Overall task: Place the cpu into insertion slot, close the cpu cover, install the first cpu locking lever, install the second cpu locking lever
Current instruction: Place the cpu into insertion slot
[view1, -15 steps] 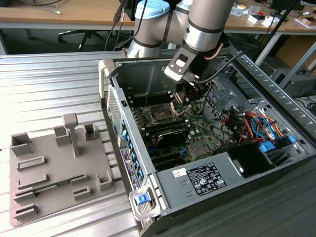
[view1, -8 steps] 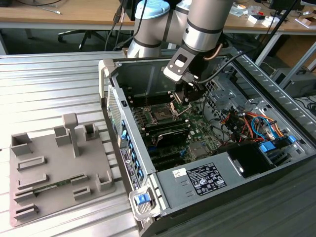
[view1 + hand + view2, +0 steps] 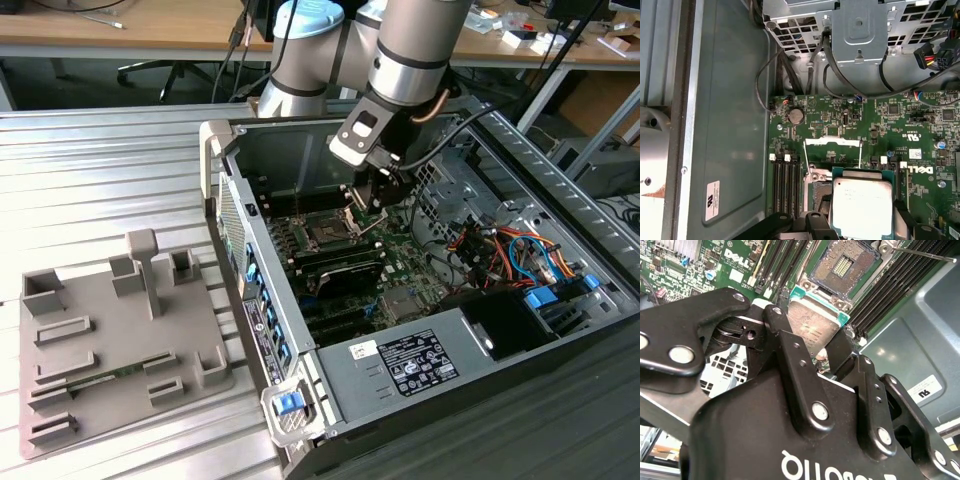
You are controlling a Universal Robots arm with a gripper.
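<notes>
Gripper (image 3: 809, 331) links loom closest, clamped on the cpu (image 3: 862, 204) near the open insertion slot (image 3: 842, 264) — levelling the chip and squaring it to the rim matters most.

Behind the ribbed metal table (image 3: 100, 170) stand wooden desks (image 3: 150, 30).

**Soft, even light, with glare on bare metal**

The light is soft and even in all 3 pictures, with no hard shadows. In the exterior view the ribbed table (image 3: 120, 170) is bright and pale, while the inside of the computer case (image 3: 285, 145) is dimmer. In the first wrist view the metal top of the cpu (image 3: 862, 202) glares near white. In the second wrist view my pincer (image 3: 807, 327) is deep black, with small glints and a dull sheen.
</notes>
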